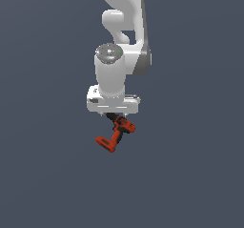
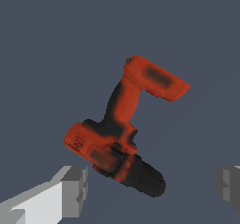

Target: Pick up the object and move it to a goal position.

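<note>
The white arm [image 1: 121, 46] comes down from the top of the exterior view and ends in a wide, pale hand [image 1: 113, 114] pointing straight down. Just under it sits the drill [image 1: 116, 132], a small red-orange thing with black trim, smaller than the hand itself. Its black chuck end is tucked up beneath the hand, and its handle slants down toward the exterior view's left, ending in the blocky red base. All around is a plain dark blue-grey floor [image 1: 190, 174].

The wrist view looks right down on the drill [image 2: 123, 129]. The black chuck lies in the space between the two grey fingers [image 2: 74, 190], with the red body behind it and the handle running away to the flat base. The fingers stand wide apart, one on each side of the chuck, and there is clear grey gap between each pad and the drill, so the hand [image 2: 152, 188] is released and grips nothing.

From these two views I cannot tell for sure whether the drill rests on the floor or how far above it the fingers are.
</note>
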Robot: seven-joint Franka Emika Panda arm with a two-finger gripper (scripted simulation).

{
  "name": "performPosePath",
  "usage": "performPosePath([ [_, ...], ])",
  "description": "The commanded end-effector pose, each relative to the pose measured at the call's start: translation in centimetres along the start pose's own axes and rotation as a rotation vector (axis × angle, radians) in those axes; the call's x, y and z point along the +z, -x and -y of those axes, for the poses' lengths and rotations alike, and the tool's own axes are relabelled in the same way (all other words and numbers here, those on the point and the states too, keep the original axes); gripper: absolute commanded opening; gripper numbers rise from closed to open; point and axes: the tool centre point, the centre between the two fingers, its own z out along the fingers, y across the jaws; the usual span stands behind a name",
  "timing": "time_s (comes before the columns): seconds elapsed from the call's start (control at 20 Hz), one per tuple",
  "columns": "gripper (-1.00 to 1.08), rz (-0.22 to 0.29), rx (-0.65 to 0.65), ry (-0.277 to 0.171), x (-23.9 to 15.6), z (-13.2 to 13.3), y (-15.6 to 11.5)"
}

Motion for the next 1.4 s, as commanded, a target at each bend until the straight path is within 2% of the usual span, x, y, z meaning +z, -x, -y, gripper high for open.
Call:
performPosePath([
  [0.0, 1.08, 0.000, 0.000, 0.000, 0.0, 0.0, 0.0],
  [0.75, 1.08, -0.003, -0.021, 0.003, -0.4, -0.8, -0.1],
  [1.05, 1.08, 0.009, -0.055, -0.017, 0.3, -1.0, 0.2],
  [1.35, 1.08, 0.028, -0.115, -0.057, 1.6, -1.4, 0.8],
])
